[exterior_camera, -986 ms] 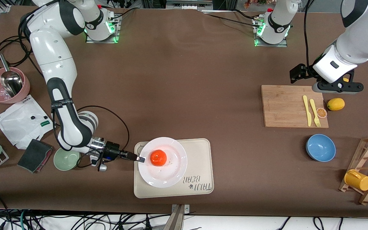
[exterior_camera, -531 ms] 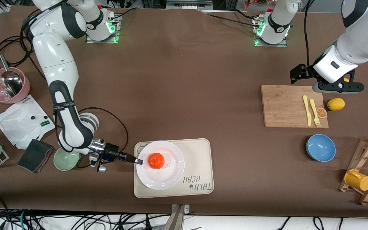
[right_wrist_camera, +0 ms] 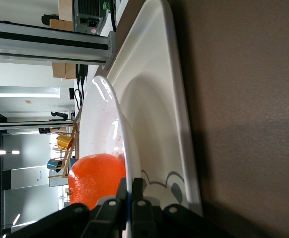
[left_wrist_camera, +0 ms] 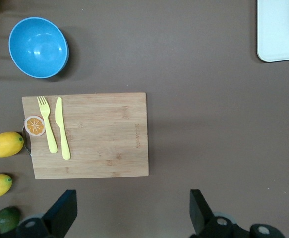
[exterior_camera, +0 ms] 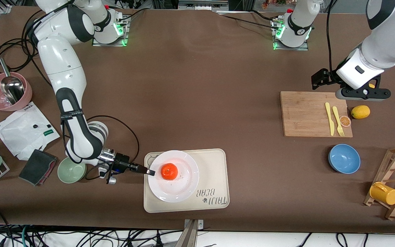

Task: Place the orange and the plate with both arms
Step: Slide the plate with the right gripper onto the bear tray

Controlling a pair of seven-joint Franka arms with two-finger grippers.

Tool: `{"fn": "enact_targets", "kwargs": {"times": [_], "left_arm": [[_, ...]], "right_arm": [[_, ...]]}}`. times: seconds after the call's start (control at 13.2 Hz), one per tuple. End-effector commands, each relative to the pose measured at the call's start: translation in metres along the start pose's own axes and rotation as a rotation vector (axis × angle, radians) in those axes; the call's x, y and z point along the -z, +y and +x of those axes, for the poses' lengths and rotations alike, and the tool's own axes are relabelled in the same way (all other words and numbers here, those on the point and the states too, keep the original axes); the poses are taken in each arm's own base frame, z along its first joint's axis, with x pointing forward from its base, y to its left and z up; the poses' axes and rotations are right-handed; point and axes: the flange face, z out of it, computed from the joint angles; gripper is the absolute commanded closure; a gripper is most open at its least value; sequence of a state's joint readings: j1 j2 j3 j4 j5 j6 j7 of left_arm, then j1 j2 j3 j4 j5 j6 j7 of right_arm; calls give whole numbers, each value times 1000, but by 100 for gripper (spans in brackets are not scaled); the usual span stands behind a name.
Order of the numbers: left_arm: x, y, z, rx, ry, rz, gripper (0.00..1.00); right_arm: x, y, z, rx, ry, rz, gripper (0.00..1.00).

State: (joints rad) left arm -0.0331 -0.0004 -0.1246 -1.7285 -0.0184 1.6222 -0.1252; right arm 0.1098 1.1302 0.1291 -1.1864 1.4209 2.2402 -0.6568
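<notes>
right gripper [exterior_camera: 151, 171] pinching plate [exterior_camera: 180, 187] rim low over tray [exterior_camera: 214, 161], left gripper [left_wrist_camera: 129, 218] spread, waiting above cutting board [exterior_camera: 303, 113]

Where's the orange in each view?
Front view: orange on the plate on the tray, lower middle.
Left wrist view: not in it.
Right wrist view: low in the picture, beside the right gripper, which pinches the plate's rim.
Shared landmark: the cream tray.
</notes>
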Motion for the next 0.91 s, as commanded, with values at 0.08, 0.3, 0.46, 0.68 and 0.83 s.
{"fn": "enact_targets", "kwargs": {"times": [0.08,0.3,0.46,0.68,0.83], "left_arm": [[5,0,3,-19,-6,22,0],[5,1,3,-21,-6,23,0],[5,0,3,-19,-6,22,0],[5,0,3,-19,-6,22,0],[5,0,3,-19,-6,22,0]], "right_arm": [[-11,1,0,58,-8,-1,0],[-9,-2,1,83,-7,0,0],[5,2,9,137,-29,-60,0],[23,2,17,196,-67,-112,0],[28,-8,19,196,-81,-94,0]]}}
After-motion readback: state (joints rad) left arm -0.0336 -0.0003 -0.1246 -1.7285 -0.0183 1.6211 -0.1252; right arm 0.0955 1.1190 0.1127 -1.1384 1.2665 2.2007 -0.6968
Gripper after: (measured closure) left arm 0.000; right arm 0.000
